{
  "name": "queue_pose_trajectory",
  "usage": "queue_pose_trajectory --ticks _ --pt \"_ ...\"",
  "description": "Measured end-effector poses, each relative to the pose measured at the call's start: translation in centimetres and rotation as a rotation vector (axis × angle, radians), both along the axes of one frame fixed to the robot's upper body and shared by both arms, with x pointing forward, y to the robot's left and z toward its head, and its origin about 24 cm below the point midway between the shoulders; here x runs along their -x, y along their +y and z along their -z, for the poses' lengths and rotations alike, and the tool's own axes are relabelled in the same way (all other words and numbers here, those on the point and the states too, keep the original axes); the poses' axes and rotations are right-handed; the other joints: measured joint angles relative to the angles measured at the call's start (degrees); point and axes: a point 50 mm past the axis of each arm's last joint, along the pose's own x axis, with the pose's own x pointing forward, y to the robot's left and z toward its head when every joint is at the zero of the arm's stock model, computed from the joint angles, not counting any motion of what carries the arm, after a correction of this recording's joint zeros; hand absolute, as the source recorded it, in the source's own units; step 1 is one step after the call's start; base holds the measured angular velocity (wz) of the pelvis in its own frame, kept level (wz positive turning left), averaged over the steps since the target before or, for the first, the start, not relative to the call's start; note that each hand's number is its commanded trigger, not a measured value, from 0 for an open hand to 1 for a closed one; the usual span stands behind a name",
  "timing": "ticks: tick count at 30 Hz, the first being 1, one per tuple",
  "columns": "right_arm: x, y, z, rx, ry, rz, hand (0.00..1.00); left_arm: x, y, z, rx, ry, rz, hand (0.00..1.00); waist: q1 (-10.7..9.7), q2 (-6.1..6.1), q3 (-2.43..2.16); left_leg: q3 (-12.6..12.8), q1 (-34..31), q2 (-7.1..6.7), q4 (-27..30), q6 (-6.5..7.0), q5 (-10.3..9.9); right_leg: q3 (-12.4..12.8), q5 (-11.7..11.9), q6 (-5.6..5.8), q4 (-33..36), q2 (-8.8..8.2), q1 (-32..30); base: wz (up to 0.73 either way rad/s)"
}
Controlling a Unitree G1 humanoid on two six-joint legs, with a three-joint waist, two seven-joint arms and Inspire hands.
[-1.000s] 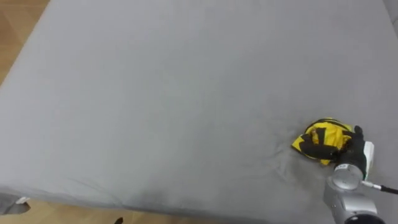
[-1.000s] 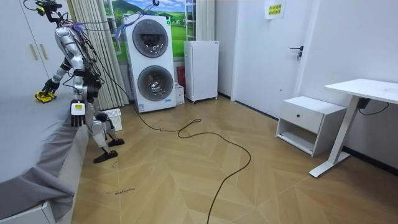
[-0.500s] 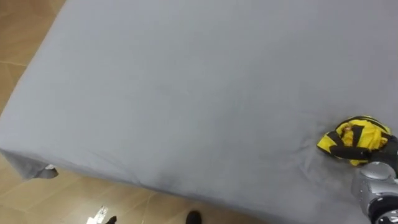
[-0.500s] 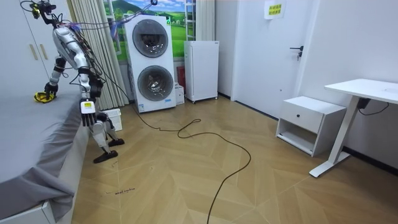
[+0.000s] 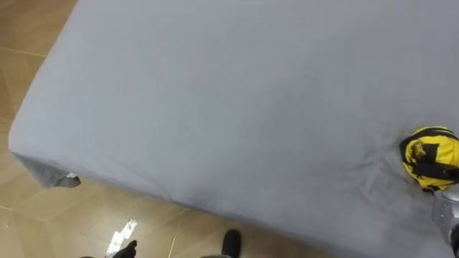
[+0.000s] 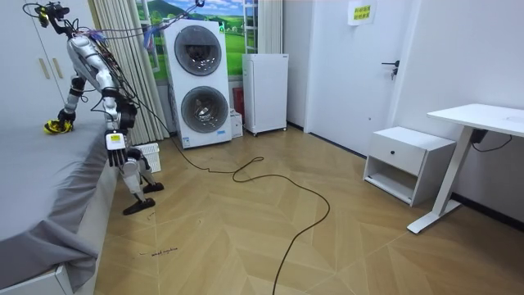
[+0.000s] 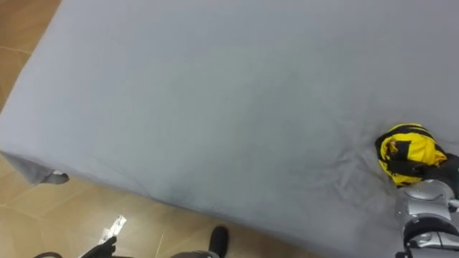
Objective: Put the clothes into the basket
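Yellow garment lay on the bed, far right, just ahead of the right hand, whose dark fingers seemingly curled round it. Left hand hung well apart.

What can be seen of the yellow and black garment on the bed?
The yellow and black garment is a small crumpled bundle of soft cloth, bright yellow with black bands; its cut cannot be made out. It appears to rest on the grey bed sheet, towards the robot's right, with the sheet wrinkled beside it. The right hand has dark fingers curled over the bundle's near side, gripping it.
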Motion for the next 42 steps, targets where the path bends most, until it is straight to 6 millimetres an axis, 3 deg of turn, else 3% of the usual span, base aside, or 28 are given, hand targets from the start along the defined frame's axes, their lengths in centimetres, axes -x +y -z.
queue_pose_trajectory --ticks 6,9,12,16,17,21,24,28,31,35,42 --pt "0.3 -0.1 0.2 -0.019 0.002 -0.022 1.0 -0.1 0.6 -0.2 -0.012 -0.019 -0.017 0.0 -1.02 -0.48 0.03 2.28 2.43 -0.14 -0.93 0.34 0.31 1.32 -0.34 0.56 0.66 -0.66 1.46 -0.07" --pt "1.0 -0.1 0.7 -0.055 -0.024 -0.041 1.0 0.4 1.7 -0.5 -0.038 -0.033 -0.031 0.0 -1.59 -2.54 -0.21 3.38 5.04 -0.14 -1.89 0.51 0.42 2.72 -0.54 0.54 -0.3 -0.58 3.67 -0.11" --pt "1.5 -0.2 0.8 -0.065 -0.046 -0.042 1.0 0.9 2.1 -0.4 -0.055 -0.026 -0.036 0.0 -3.26 -3.42 -0.33 4.1 6.82 -0.17 -2.02 0.52 0.41 2.42 -0.53 0.55 -1.74 -0.43 6.34 0.14" --pt "3.1 -0.4 1.3 -0.056 -0.044 -0.05 1.0 2.0 2.5 -0.3 -0.071 -0.005 -0.043 0.0 -3.93 -5.11 -1.61 5.7 10.79 0.01 -3.14 0.65 0.04 3.47 -0.54 0.56 -4.36 -0.06 10.1 -0.07" --pt "3.3 -0.4 1.4 -0.053 -0.043 -0.057 1.0 2.3 2.5 -0.3 -0.071 0.0 -0.047 0.0 -4.01 -5.25 -1.72 6.1 12.0 0.09 -3.62 0.65 -0.08 4.45 -0.53 0.55 -4.48 0.12 10.93 -0.2" --pt "4.5 0.0 1.8 -0.048 -0.056 -0.089 1.0 3.4 2.7 -0.1 -0.091 0.019 -0.067 0.0 -5.84 -5.17 -1.81 6.75 16.32 -0.15 -5.43 0.56 -0.15 6.02 -0.53 0.55 -5.22 0.17 14.49 -0.09" --pt "5.4 0.8 2.2 -0.072 -0.079 -0.091 1.0 3.9 2.6 0.0 -0.107 0.037 -0.049 0.0 -6.56 -5.07 -1.88 8.67 19.05 0.09 -6.54 0.45 -0.29 7.4 -0.54 0.56 -5.33 0.22 16.01 -0.31" --pt "5.5 2.2 2.5 -0.098 -0.115 -0.106 1.0 3.9 2.6 0.0 -0.111 0.041 -0.048 0.0 -9.16 -5.17 -1.82 10.67 21.15 0.35 -7.12 0.37 -0.37 9.53 -0.53 0.54 -5.2 0.27 16.91 -0.3" --pt "6.6 2.6 2.8 -0.094 -0.118 -0.105 1.0 5.2 2.7 0.2 -0.125 0.075 -0.055 0.0 -9.88 -5.1 -1.84 12.49 22.84 0.95 -7.44 0.16 -1.38 11.77 -0.54 0.55 -5.36 0.76 17.6 -0.38" --pt "8.0 2.6 3.4 -0.099 -0.088 -0.098 1.0 6.1 2.8 0.4 -0.147 0.119 -0.045 0.0 -10.55 -4.9 -1.68 14.41 24.44 1.45 -7.47 0.16 -2.07 13.94 -0.54 0.56 -5.35 0.99 18.14 -0.27" --pt "9.8 2.9 4.5 -0.141 -0.072 -0.057 1.0 7.3 3.0 0.7 -0.148 0.193 -0.08 0.0 -13.72 -3.98 -1.16 17.2 25.14 2.21 -7.64 -0.04 -2.42 17.3 -0.33 0.47 -5.11 1.68 17.22 -0.26"
